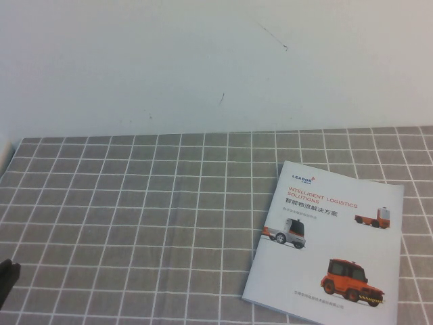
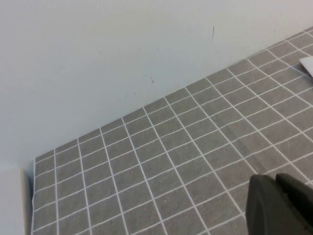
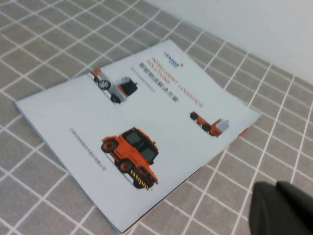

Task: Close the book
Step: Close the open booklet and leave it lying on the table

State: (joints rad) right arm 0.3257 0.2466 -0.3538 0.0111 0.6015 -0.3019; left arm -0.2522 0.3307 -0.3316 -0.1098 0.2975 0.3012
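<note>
The book (image 1: 326, 247) lies closed and flat on the grey checked cloth (image 1: 135, 223), at the robot's right and toward the near edge of the table. Its white front cover faces up, with red title lines and three small pictures of orange and white vehicles (the spine is the edge toward the middle of the table). It is turned a little against the lines of the cloth. Behind the table stands a white wall (image 1: 203, 61).

The left gripper (image 1: 7, 279) shows in the high view only as a dark tip at the near left edge, well apart from the book. In the left wrist view this gripper (image 2: 275, 182) hangs over bare cloth; its two dark fingers (image 2: 261, 200) lie pressed together with no gap, and they hold nothing. One white corner of the book (image 2: 308, 66) shows far from it.

The right gripper (image 3: 277, 188) appears only in its own wrist view, near the book (image 3: 142, 127) but not touching it. Its fingers (image 3: 264, 210) also seem to be together and empty.
</note>
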